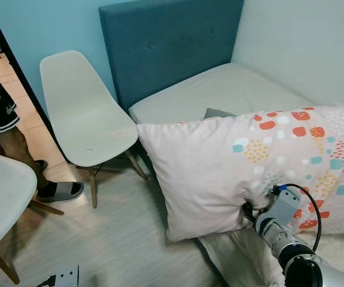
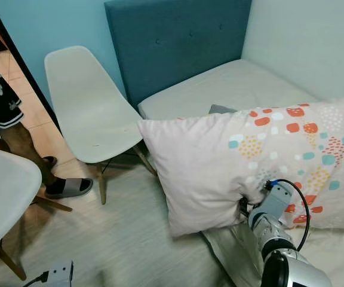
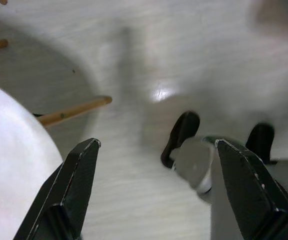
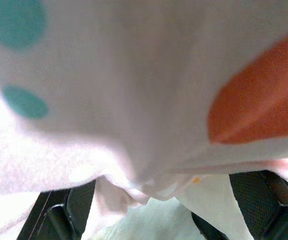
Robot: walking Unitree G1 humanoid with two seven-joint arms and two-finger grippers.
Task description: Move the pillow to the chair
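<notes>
So the right gripper (image 1: pixel 248 210) has pinched the pillow's (image 1: pixel 232 167) lower edge; it's soft, light, floppy. The chair (image 1: pixel 85 119) waits at 10 o'clock. The left gripper (image 3: pixel 154 185) hangs open.

The right gripper (image 1: pixel 246 210) is burying its fingertips in the pale pink pillow with coloured dots (image 1: pixel 243 167), which is running off the picture's edge. Beyond the gripper, a grey object (image 1: pixel 218 112) is peeking over the pillow, mostly hidden. A person's leg (image 1: pixel 17 146) is being cut off at the edge. The left wrist view is blurring the pale floor (image 3: pixel 149 165).
</notes>
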